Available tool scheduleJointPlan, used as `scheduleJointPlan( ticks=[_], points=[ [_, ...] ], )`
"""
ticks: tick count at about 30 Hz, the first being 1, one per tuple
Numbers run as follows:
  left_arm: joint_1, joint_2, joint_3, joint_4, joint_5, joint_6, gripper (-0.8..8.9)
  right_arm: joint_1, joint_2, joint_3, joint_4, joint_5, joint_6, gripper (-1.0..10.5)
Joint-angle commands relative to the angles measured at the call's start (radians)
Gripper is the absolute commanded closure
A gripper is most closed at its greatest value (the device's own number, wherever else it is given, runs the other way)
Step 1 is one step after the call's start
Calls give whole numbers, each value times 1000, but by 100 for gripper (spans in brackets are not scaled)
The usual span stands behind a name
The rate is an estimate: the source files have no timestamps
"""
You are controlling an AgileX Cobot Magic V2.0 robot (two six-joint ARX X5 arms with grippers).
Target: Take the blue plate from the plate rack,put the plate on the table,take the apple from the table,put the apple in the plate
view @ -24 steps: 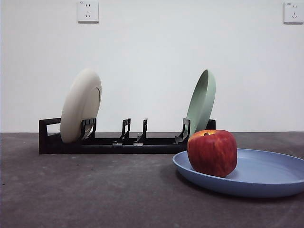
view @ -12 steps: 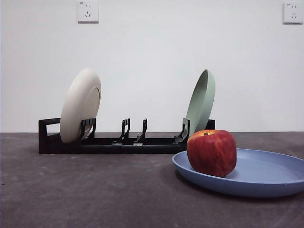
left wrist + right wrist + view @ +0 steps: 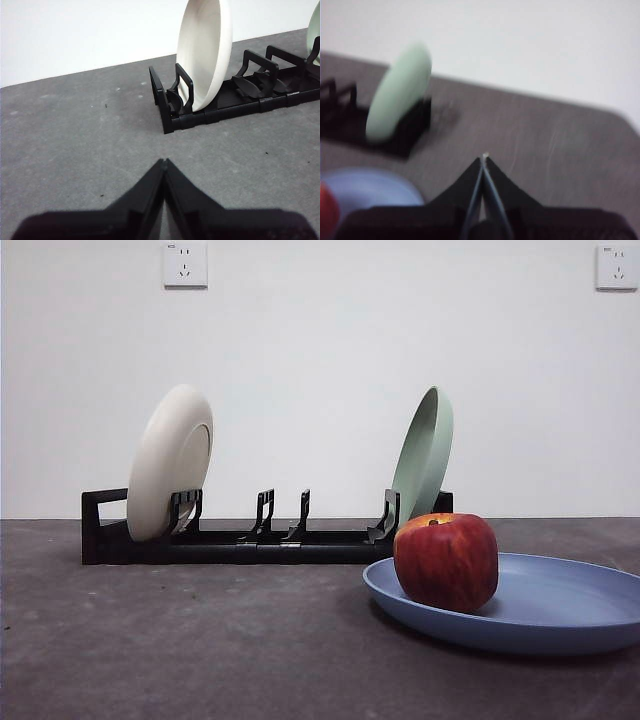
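Note:
The blue plate (image 3: 540,610) lies flat on the dark grey table (image 3: 180,640) at the front right. The red apple (image 3: 446,561) sits in it near its left rim. The black plate rack (image 3: 260,540) stands behind, with its middle slots bare. My left gripper (image 3: 164,162) is shut and empty, above the table near the rack's looped end (image 3: 162,102). My right gripper (image 3: 484,158) is shut and empty; its blurred view shows the blue plate (image 3: 365,187) and a sliver of the apple (image 3: 326,210) to one side. Neither gripper shows in the front view.
A cream-white plate (image 3: 170,462) stands in the rack's left slot and shows in the left wrist view (image 3: 205,50). A pale green plate (image 3: 424,455) stands in the right slot and shows in the right wrist view (image 3: 397,92). A white wall stands behind the table.

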Motion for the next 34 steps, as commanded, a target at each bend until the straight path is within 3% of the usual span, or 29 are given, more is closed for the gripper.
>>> scheduleJointPlan(
  ticks=[1,9,23,34],
  points=[
    [4,3,-10,3,0,1,817,-11,-79,-121,22,-2,68,946],
    [4,10,-10,3,0,1,817,-11,-213,-287,101,-2,114,946],
    [4,25,-10,3,0,1,816,-12,-265,-287,-10,135,120,946],
    [4,43,-10,3,0,1,816,-11,-265,-287,-5,130,122,946]
  ],
)
